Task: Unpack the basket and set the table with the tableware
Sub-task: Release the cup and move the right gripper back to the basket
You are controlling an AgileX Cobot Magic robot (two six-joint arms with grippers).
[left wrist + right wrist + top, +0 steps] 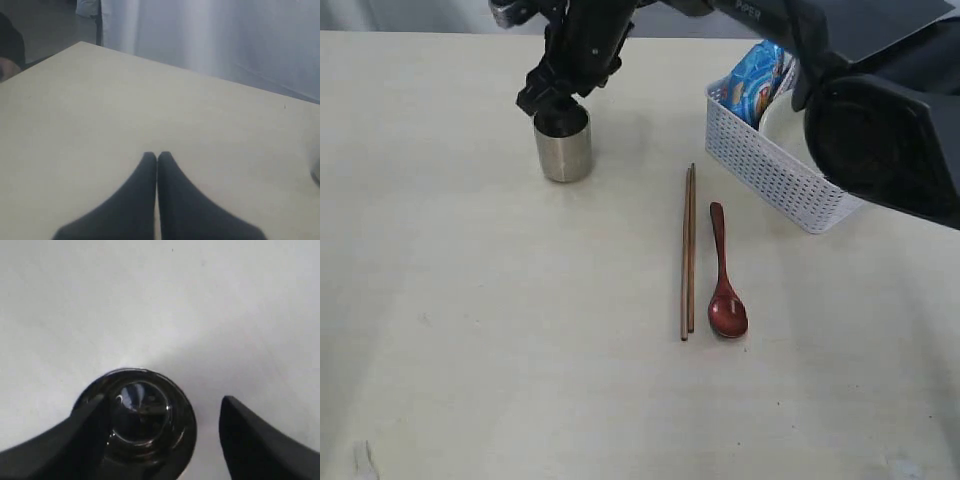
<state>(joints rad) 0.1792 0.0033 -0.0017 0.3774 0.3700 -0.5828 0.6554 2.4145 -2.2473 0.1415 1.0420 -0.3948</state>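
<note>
Tableware set out on the large pale beige wood-look tabletop; three pieces show.

1. Reddish-brown wooden spoon: lies flat at mid-table, its bowl end nearest the exterior camera, its handle pointing away.
2. Pair of slim brown wooden chopsticks: the two sticks lie flat, side by side and touching. They run parallel to the spoon, just to its left in the exterior view.
3. Shiny cylindrical steel cup: stands upright, mouth up, farther back and well apart to the left of the chopsticks.
4. Right gripper: black, hangs directly over the cup. In the right wrist view its jaws stand wide apart. One finger overlaps the cup's rim and the other is clear of the cup. Nothing is gripped.
5. White rectangular plastic basket with perforated sides: stands on the tabletop at the far right, partly hidden by the black right arm.
6. Blue snack bag: upright inside the basket, rising above its rim.
7. Left gripper: seen only by its own wrist camera, above bare tabletop. Its jaws are pressed together with nothing between them.
</note>
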